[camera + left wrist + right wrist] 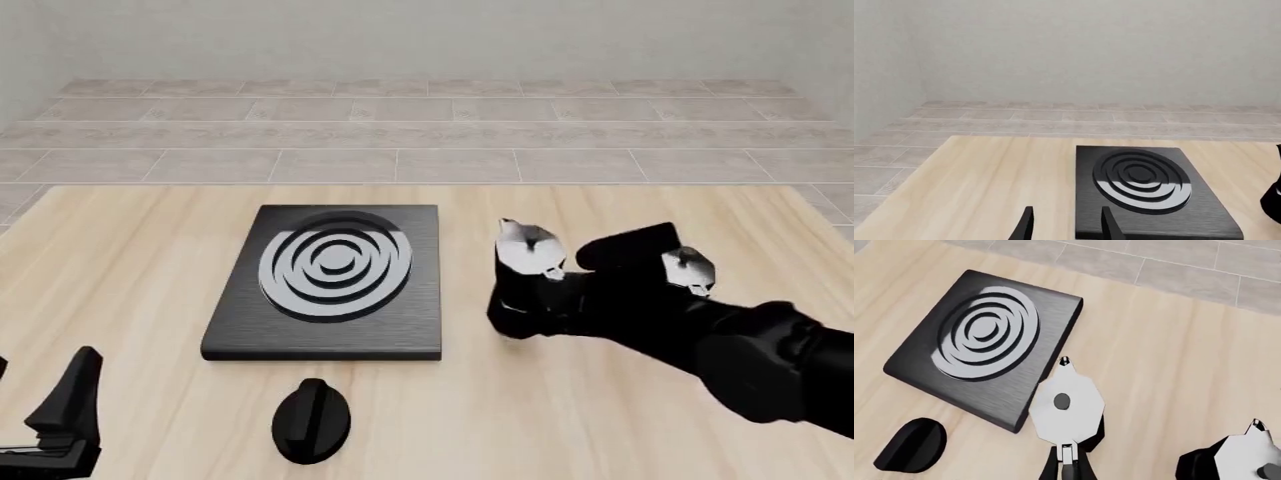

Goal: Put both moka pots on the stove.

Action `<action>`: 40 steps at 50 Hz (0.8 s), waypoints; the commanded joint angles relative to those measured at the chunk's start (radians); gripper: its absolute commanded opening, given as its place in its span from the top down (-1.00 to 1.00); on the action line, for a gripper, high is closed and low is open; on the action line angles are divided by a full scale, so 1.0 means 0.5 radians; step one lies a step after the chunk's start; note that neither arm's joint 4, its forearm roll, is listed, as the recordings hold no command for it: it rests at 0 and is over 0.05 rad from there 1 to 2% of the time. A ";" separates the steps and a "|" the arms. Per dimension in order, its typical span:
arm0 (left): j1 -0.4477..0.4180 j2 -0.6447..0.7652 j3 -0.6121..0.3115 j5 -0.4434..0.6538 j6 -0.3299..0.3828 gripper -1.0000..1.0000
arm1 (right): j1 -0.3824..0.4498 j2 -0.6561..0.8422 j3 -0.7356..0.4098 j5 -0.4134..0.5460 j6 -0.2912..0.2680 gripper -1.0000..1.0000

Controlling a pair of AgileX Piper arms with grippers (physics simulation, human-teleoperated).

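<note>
The stove [327, 285] [981, 340] [1147, 190] lies flat on the wooden table, left of centre, with nothing on it. One moka pot [525, 262] [1067, 407] stands upright just right of the stove's near right corner. My right gripper [561, 292] [1066, 471] is shut on its side handle from the right. Whether this pot rests on the table cannot be told. The other moka pot [687, 268] [1244, 455] stands further right, partly hidden behind the right arm. My left gripper [40, 405] [1067, 230] is open and empty near the table's front left corner.
A black teardrop-shaped knob [311, 420] [911, 445] lies on the table in front of the stove. The table's far edge [427, 185] gives onto a tiled floor. A dark shape [1274, 195] shows at the side of the left wrist view.
</note>
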 commanded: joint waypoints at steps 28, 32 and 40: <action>0.002 -0.010 -0.005 0.007 0.013 -1.00 | 0.182 0.231 -0.562 0.019 -0.128 1.00; 0.004 -0.018 -0.001 0.008 0.013 -1.00 | 0.204 0.289 -0.652 0.047 -0.128 1.00; -0.001 -0.016 -0.007 0.008 0.018 -1.00 | 0.250 0.413 -0.834 0.082 -0.131 1.00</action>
